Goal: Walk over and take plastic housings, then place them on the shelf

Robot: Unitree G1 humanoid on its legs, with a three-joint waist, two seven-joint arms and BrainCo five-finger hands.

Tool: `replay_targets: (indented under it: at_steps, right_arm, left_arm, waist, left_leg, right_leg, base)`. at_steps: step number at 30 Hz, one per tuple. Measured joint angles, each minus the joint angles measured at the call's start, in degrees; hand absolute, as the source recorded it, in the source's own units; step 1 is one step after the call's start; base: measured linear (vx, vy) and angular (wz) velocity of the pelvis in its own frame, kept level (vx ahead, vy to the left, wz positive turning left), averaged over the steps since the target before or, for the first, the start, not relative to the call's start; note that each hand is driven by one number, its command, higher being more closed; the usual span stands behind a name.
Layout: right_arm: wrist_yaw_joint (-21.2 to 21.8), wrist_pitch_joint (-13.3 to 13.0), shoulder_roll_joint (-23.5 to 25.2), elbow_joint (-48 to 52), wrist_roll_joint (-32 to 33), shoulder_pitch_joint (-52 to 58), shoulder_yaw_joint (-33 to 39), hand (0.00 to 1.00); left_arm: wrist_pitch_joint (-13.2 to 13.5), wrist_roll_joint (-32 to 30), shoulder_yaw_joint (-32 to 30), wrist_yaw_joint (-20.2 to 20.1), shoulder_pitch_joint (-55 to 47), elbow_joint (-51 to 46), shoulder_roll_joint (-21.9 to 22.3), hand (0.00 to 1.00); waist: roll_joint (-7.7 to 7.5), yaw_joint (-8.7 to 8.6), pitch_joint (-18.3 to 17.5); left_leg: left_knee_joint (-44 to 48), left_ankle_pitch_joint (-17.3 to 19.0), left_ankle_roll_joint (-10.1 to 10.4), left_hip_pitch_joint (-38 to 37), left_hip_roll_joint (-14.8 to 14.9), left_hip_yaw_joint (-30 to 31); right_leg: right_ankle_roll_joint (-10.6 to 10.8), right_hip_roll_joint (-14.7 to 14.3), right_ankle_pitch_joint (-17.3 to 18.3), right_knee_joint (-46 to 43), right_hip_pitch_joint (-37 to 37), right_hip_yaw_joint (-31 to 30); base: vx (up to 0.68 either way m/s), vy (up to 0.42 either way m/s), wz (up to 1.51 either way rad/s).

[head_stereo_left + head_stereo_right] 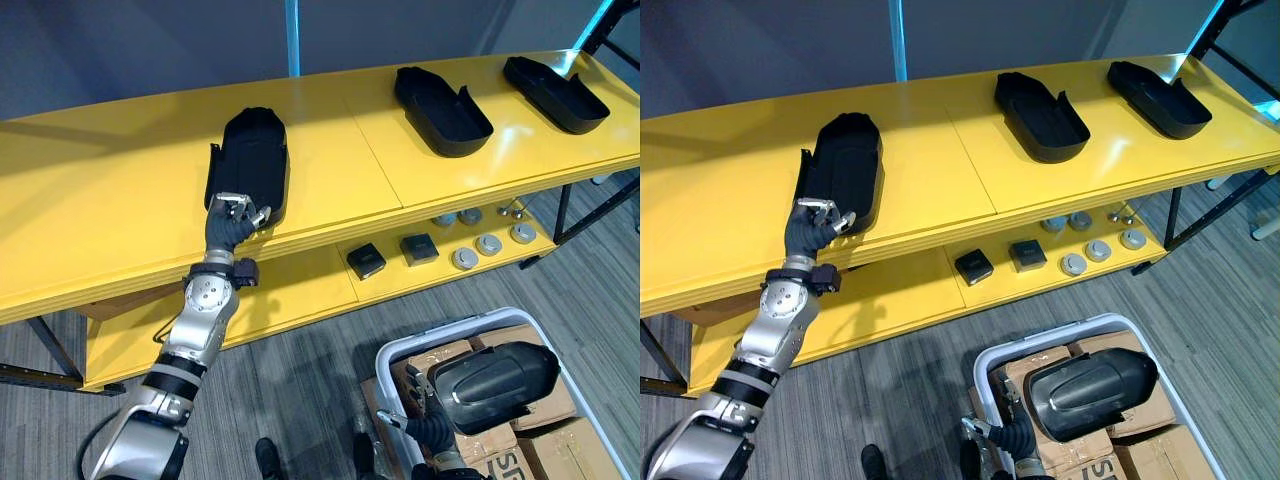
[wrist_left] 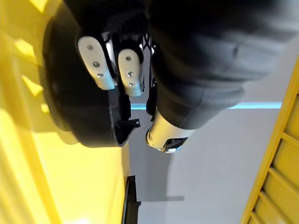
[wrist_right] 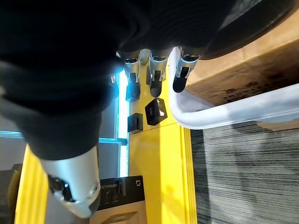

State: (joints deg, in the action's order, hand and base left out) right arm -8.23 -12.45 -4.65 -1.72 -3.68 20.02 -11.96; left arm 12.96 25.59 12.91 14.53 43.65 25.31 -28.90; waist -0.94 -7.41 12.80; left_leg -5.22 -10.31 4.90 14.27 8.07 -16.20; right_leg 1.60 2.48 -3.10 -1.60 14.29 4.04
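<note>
Lettering runs across the cardboard boxes (image 1: 570, 440) in the white crate (image 3: 224, 114), but only fragments show, so we leave it unread. Our left hand (image 1: 232, 225) reaches up to the yellow top shelf (image 1: 100, 190) with the arm stretched. Its fingers (image 2: 96, 63) are curled over the near end of a black housing (image 1: 250, 160) lying flat there, and the thumb juts out beside that rim. Well beyond those fingertips, along the same shelf, lie a second housing (image 1: 442, 112) and a third housing (image 1: 556, 93), apart from each other. Our right hand (image 1: 428, 420) hangs low at the crate, its fingers (image 3: 156, 74) straight and holding nothing. A fourth housing (image 1: 495, 385) rests on the boxes just beside those fingertips. Below the left wrist, the lower shelf (image 1: 300, 290) carries small black blocks (image 1: 366, 261) and round metal parts (image 1: 489, 244). Grey striped floor (image 1: 300, 400) spreads beneath, and a grey wall (image 1: 150, 50) with a blue lit strip (image 1: 292, 35) stands behind.
</note>
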Motion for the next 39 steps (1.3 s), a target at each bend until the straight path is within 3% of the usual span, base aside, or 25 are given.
replay_targets:
  at_steps: [3,15,20,27,28,34,39]
  right_arm:
    - [0.0,0.0,0.1,0.0,1.2,-0.1,-0.6,0.00]
    - [0.0,0.0,0.0,0.0,1.3,-2.2,-1.1,0.00]
    - [-0.1,0.0,0.1,0.0,1.3,-2.3,-2.0,0.00]
    - [-0.1,0.0,0.1,-0.2,1.4,-2.3,-1.5,0.00]
    - [-0.1,0.0,0.0,-0.2,1.4,-2.2,-1.5,0.00]
    - [0.1,0.0,0.0,-1.8,1.4,-1.9,-1.1,0.00]
    - [0.7,0.0,0.0,-1.7,1.4,-1.4,0.2,0.00]
  left_arm:
    - [-0.3,0.4,0.2,0.0,4.3,5.4,-0.8,1.00]
    - [-0.6,4.8,2.3,-0.9,12.4,10.7,-3.9,1.00]
    - [-0.6,5.2,2.3,-0.9,12.7,10.2,-4.2,1.00]
    - [-0.2,7.5,2.2,-1.3,7.5,1.3,-3.2,1.00]
    - [-0.2,7.8,2.1,-1.5,5.9,0.1,-2.7,0.00]
    - [1.0,7.9,-2.8,-0.5,3.1,-1.9,-2.1,0.00]
    - [1.3,1.9,-9.1,5.6,1.3,-1.6,-2.0,0.00]
  waist:
    - [-0.44,-0.21,0.6]
    - [-0.95,-1.36,3.0]
    - [-1.02,-1.39,3.2]
    - [-1.00,-1.39,3.3]
    - [-0.97,-1.44,3.3]
    - [-0.95,-1.30,3.3]
    - [-0.93,-0.61,3.2]
  left_leg:
    - [0.2,-0.1,0.0,0.0,0.0,-0.2]
    - [0.1,-0.2,0.0,0.5,0.1,-0.9]
    - [0.1,-0.2,0.0,0.4,0.1,-1.1]
    - [0.2,-0.3,-0.1,-0.8,0.0,-0.3]
    - [0.2,-0.3,-0.1,-1.5,0.0,0.4]
    - [0.0,-0.1,0.1,-1.7,0.0,1.9]
    - [0.0,-0.1,0.1,-1.9,-0.2,2.3]
  right_leg:
    - [0.0,-0.1,-0.1,0.0,0.1,-0.2]
    - [-0.1,-0.2,-0.1,-0.9,1.5,-1.2]
    - [-0.1,-0.2,-0.1,-0.9,1.7,-1.6]
    - [-0.1,-0.1,-0.1,-0.5,-0.1,-0.9]
    - [-0.1,-0.1,0.0,-0.1,-1.3,-0.3]
    - [-0.1,-0.1,0.0,0.1,-2.2,1.0]
    - [-0.1,0.1,0.0,0.0,-2.7,1.4]
  base:
    - [-0.01,0.033,-0.04]
    - [-0.02,0.019,-0.03]
    - [-0.01,0.013,-0.04]
    - [0.00,0.028,0.05]
    - [-0.01,0.020,0.15]
    - [-0.05,0.042,0.13]
    - [-0.03,0.042,0.05]
